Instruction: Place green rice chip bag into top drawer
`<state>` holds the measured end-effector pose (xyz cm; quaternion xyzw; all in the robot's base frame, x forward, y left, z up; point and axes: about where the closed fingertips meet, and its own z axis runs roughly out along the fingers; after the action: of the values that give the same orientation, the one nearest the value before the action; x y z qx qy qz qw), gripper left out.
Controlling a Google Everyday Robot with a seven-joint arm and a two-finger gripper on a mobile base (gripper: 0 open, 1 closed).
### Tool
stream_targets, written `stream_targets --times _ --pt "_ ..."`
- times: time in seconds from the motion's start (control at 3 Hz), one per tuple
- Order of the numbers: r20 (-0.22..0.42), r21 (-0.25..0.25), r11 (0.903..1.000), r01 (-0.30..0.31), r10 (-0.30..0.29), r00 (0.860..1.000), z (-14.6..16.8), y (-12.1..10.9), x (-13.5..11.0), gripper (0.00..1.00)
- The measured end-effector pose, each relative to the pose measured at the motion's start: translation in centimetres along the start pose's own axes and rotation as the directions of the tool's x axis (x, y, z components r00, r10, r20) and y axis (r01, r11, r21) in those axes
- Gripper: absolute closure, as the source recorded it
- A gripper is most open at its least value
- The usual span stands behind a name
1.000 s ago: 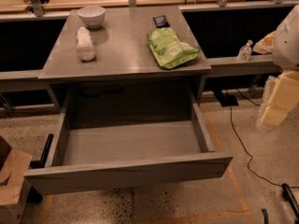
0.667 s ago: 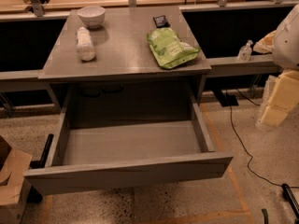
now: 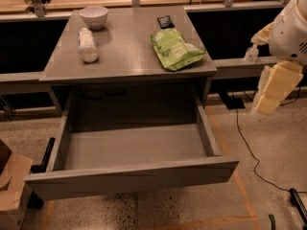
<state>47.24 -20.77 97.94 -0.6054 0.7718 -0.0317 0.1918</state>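
Observation:
The green rice chip bag (image 3: pixel 176 49) lies flat on the right side of the grey desk top (image 3: pixel 129 56), near its front edge. The top drawer (image 3: pixel 134 176) below is pulled fully out toward me, and its inside is bare. My gripper (image 3: pixel 264 103) hangs off to the right of the desk, pointing down over the floor, below the white arm housing (image 3: pixel 290 30). It is well apart from the bag and holds nothing.
A white bowl (image 3: pixel 94 16) and a white plastic bottle (image 3: pixel 88 44) lying on its side are on the desk's left. A small black packet (image 3: pixel 165 21) lies behind the bag. A cardboard box (image 3: pixel 12 186) stands at the lower left. A black cable (image 3: pixel 244 143) runs across the floor at right.

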Motion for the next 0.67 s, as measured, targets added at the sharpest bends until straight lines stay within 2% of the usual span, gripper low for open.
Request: stream_targets --times 0.33,0.67 --pt "0.061 0.013 0.9998 0.018 -0.018 0.998 1.4 -1.8 -2.6 0.00" --pt "0.128 0.038 0.9983 0.043 -0.048 0.991 4.0 -6.1 -7.3 0.00"
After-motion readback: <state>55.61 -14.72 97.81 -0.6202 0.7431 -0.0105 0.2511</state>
